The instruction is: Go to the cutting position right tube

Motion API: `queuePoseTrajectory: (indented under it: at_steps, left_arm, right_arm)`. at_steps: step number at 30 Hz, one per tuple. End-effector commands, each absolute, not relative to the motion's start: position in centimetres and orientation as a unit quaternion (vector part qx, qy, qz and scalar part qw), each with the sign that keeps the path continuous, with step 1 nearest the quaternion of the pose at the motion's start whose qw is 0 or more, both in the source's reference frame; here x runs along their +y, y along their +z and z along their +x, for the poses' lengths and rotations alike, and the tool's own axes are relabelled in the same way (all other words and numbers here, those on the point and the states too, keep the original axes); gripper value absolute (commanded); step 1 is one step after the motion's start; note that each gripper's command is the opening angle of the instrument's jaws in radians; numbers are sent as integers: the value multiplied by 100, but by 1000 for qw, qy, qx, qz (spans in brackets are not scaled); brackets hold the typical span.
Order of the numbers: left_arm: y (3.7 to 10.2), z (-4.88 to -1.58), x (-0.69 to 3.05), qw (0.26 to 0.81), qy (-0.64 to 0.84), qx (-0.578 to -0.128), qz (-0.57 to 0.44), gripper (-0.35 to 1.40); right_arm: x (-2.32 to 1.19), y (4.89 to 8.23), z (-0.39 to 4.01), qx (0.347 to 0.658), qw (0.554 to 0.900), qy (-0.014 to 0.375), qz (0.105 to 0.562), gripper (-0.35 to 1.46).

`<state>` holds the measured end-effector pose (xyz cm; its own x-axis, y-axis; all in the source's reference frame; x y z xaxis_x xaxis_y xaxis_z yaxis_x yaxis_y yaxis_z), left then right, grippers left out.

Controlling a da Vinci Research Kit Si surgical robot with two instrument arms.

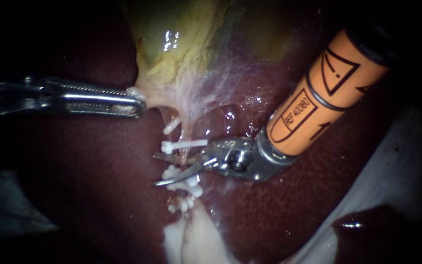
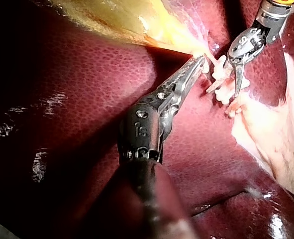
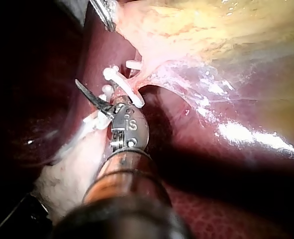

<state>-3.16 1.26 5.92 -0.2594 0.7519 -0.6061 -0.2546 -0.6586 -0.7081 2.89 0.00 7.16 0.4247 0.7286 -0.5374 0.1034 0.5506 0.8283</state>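
Liver point(image 1: 89, 186): dark red, filling the background. Gallbladder point(image 1: 181, 54): yellowish, lying above it and tapering down toward the clips. Left instrument point(image 1: 134, 101): jaws clamping the gallbladder's lower edge from both sides. Right instrument point(image 1: 156, 170): orange-sleeved shaft, curved blades standing apart and gripping nothing. Tube point(image 1: 185, 157): running down from the gallbladder, lying near the base of the blades, with white clips point(image 1: 184, 144) sitting above and below; I cannot tell which tube this is.
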Motion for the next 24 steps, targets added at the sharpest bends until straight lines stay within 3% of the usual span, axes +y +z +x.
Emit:
queuePoseTrajectory:
  at_steps: [1,24]
  left_arm:
    - [592,-316,126,334,755,-244,-509,-35]
    - [593,-315,126,333,755,-244,-509,-35]
  right_arm:
    - [0,716,292,493,727,219,424,142]
    - [1,676,300,503,710,233,433,143]
